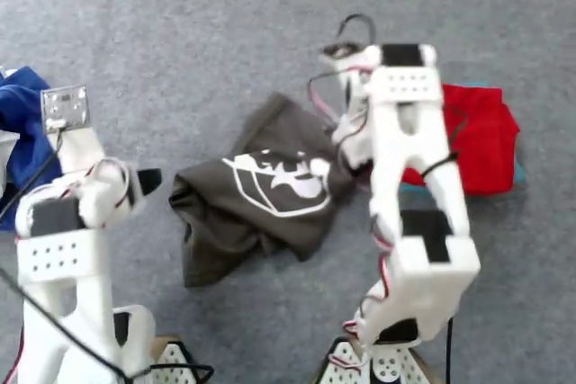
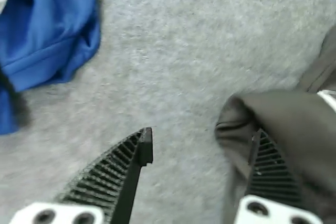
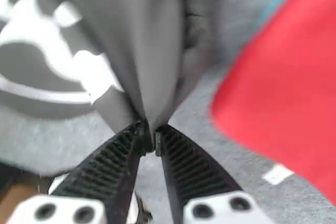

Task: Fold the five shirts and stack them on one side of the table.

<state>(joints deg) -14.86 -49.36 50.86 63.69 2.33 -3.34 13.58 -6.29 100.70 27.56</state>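
A dark grey shirt with a white print lies crumpled in the middle of the grey table. My right gripper is shut on a pinched fold of this dark grey shirt at its right side, under the right arm. My left gripper is open, one finger over the bare table and the other over the shirt's left edge. A folded red shirt lies at the right on something teal. A blue shirt is bunched at the left edge.
The red shirt is close beside the right gripper. The blue shirt lies beyond the left gripper with bare table between them. A white tag lies on the table near the red shirt. The arms' bases stand at the front edge.
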